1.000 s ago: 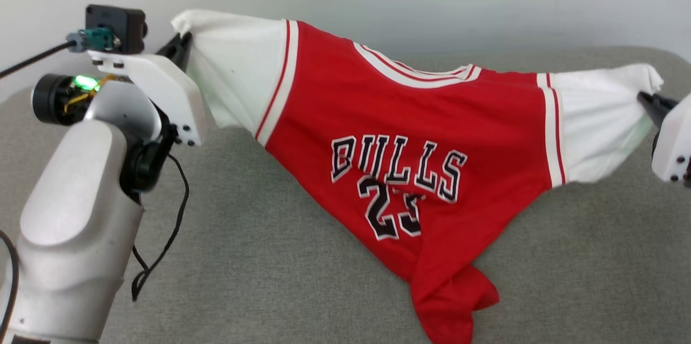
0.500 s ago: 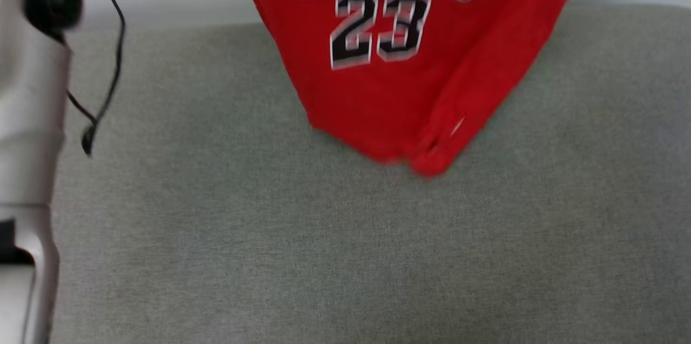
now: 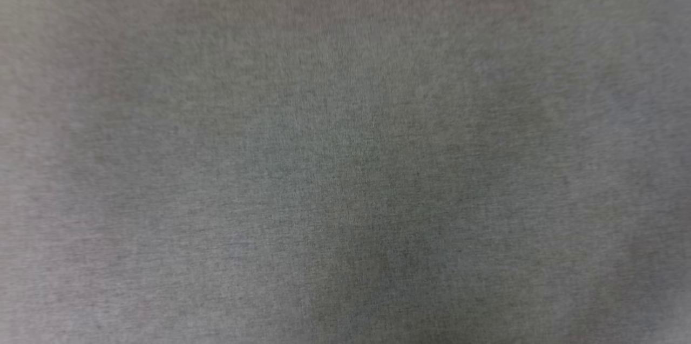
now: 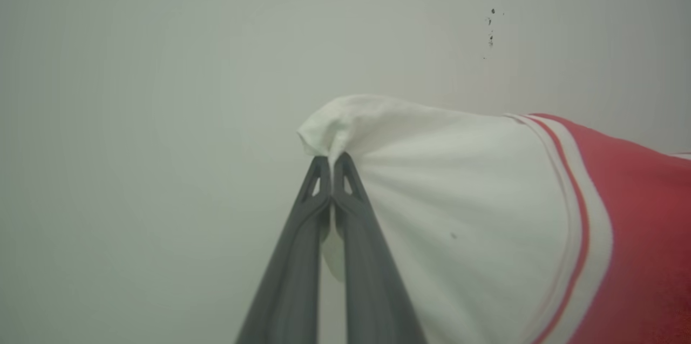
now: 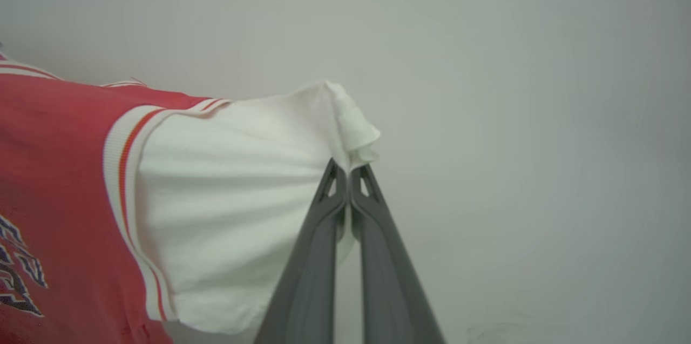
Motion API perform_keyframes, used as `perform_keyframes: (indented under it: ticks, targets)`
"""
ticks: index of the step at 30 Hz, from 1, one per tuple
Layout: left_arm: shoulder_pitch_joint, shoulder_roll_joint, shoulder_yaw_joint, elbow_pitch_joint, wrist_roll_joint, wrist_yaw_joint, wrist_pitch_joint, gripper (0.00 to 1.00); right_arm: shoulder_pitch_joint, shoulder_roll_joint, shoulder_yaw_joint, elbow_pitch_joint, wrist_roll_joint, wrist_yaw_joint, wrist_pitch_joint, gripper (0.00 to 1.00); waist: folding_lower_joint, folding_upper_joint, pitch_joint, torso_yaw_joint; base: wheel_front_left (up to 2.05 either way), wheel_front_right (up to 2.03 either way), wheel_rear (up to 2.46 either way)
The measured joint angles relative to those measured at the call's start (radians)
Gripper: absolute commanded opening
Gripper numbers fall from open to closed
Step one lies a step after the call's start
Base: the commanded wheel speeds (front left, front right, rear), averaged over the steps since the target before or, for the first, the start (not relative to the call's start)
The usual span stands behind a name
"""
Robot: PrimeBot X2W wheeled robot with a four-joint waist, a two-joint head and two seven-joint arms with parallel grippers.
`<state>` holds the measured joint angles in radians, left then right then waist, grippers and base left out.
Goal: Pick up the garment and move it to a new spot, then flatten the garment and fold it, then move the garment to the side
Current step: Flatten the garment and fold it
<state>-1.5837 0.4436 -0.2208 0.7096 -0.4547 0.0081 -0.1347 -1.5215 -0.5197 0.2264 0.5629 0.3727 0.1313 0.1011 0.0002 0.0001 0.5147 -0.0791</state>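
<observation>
Garment (image 4: pixel 459 214): held stretched by sleeve tips, clenched in left gripper (image 4: pixel 331 160) and right gripper (image 5: pixel 349 169), presumably spread for flattening.

Red, white-sleeved garment (image 4: pixel 486 214) stretched in the air by both sleeves

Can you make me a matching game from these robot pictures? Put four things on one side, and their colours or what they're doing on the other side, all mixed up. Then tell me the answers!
Things:
1. left gripper
2. sleeve
3. garment, main part
4. fabric surface in the head view

Matches:
A. red
B. grey-green and blurry
C. shut, pinching a sleeve tip
D. white

Right pairs: 1-C, 2-D, 3-A, 4-B.
</observation>
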Motion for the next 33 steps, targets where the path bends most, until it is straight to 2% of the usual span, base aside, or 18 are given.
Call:
perform_keyframes:
  ticks: [11,18,26,29,33]
  targets:
    - [0.003,-0.016,0.001,0.074,-0.025,-0.024,-0.066,0.00,-0.047,0.016,0.112,0.095,0.076,0.000,-0.066,0.00,0.0001,0.0000,0.155,0.006,0.00,0.00,0.00]
    - [0.142,-0.032,0.028,0.116,-0.075,-0.057,-0.101,0.00,0.059,0.015,0.188,0.122,0.166,0.000,-0.112,0.00,-0.0001,0.0000,0.112,0.011,0.00,0.00,0.00]
    - [0.514,-0.056,0.081,0.061,-0.147,-0.077,-0.124,0.00,0.396,-0.044,0.261,0.066,0.263,0.000,-0.123,0.00,-0.0002,0.0000,-0.035,0.024,0.00,0.00,0.00]
    - [0.700,-0.058,0.112,-0.006,-0.172,-0.068,-0.124,0.00,0.549,-0.046,0.259,0.027,0.302,0.000,-0.104,0.00,-0.0002,0.0000,-0.106,0.030,0.00,0.00,0.00]
    - [0.964,-0.065,0.128,-0.134,-0.183,-0.032,-0.123,0.00,0.768,-0.060,0.229,-0.029,0.339,0.000,-0.069,0.00,-0.0003,0.0000,-0.201,0.036,0.00,0.00,0.00]
